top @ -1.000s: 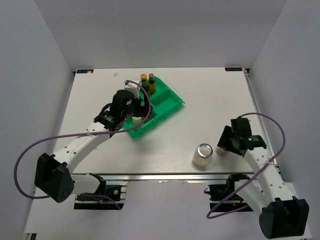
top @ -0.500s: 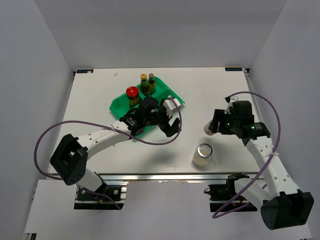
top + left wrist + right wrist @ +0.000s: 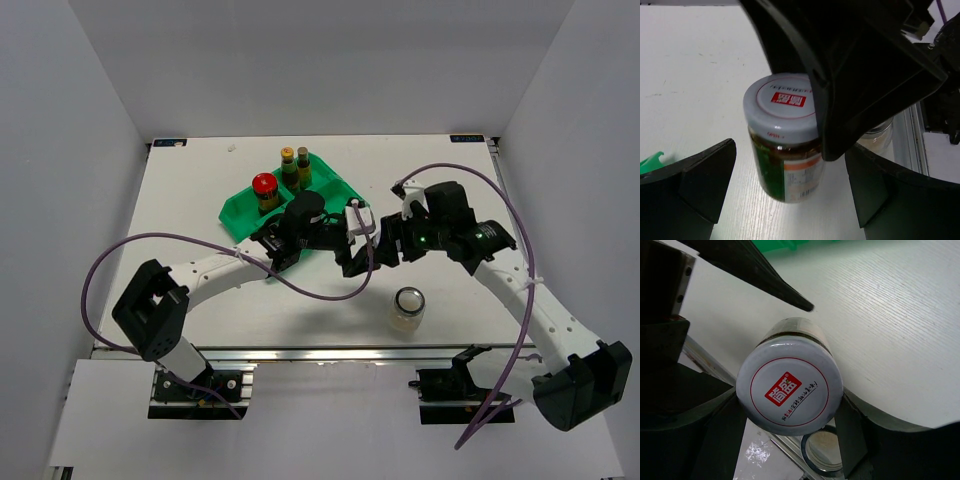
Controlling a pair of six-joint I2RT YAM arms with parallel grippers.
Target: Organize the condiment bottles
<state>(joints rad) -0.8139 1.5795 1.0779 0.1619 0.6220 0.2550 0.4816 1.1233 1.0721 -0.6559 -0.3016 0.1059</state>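
Observation:
My right gripper (image 3: 388,244) is shut on the grey-lidded red-label jar (image 3: 789,390) and holds it tilted, high over the table centre. My left gripper (image 3: 354,250) is open, and its fingers stand on either side of that jar (image 3: 782,132) without touching it. The silver-lidded clear jar (image 3: 407,306) stands near the front edge. The red-capped dark jar (image 3: 264,190) and two slim dark sauce bottles (image 3: 288,165) (image 3: 303,166) stand in the green tray (image 3: 236,211). The pink-lidded and yellow-lidded shakers are hidden.
The left arm lies across the tray's right compartments and hides them. The silver-lidded jar also shows just beyond the held jar in the left wrist view (image 3: 881,134) and below it in the right wrist view (image 3: 822,456). Purple cables loop beside both arms.
My left gripper has swung from the tray rightwards to the table centre. My right gripper has carried the grey-lidded jar from the right side leftwards to meet it.

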